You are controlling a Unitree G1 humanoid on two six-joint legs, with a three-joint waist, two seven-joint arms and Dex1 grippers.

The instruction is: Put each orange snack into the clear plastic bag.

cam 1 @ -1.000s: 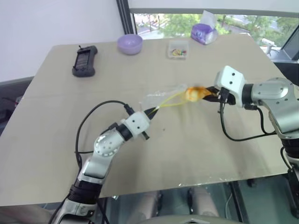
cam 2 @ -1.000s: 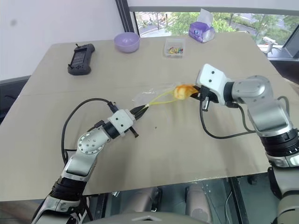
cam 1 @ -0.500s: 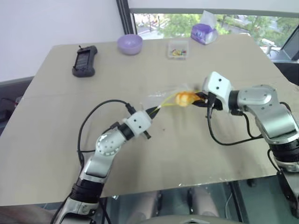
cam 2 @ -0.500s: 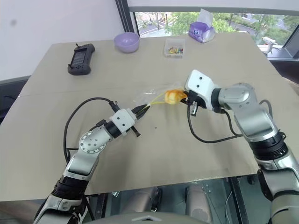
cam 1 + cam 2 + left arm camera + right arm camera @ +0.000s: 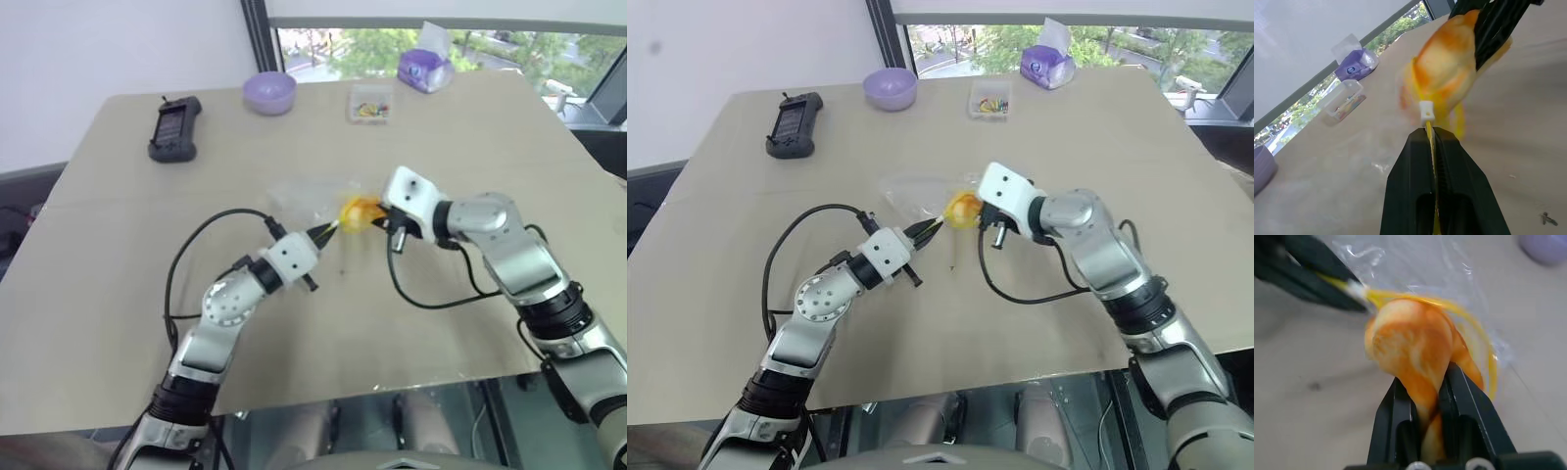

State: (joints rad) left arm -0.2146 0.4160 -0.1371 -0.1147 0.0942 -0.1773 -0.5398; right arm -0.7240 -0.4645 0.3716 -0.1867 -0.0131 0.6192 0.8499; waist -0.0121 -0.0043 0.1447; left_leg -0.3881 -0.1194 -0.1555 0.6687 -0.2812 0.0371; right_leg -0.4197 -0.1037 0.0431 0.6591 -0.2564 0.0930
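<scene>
What moved: the right gripper [image 5: 375, 217] had carried the orange snack [image 5: 357, 211] across the table toward the left gripper [image 5: 327, 229], right up to the mouth of the clear plastic bag [image 5: 306, 200]. The left arm had stayed put.

Right gripper: its two black fingers [image 5: 1465, 404] were squeezed shut on the snack, pinching the bun so it bulged out in front.

Left gripper: nearly closed, nipping the bag's yellow seal strip [image 5: 1429, 134] so the edge stood up off the table [image 5: 470, 127].

Where the snack was: at the bag's opening, with the yellow strip looping round it. I could not tell if it was fully inside yet.

How to do it well: I think the bun should be pushed deeper past the yellow edge before letting go, while the left gripper keeps the mouth lifted.

What things were like: the bun looked soft, round and golden-orange. The bag was thin, see-through and crinkly. The table was flat and pale.
</scene>
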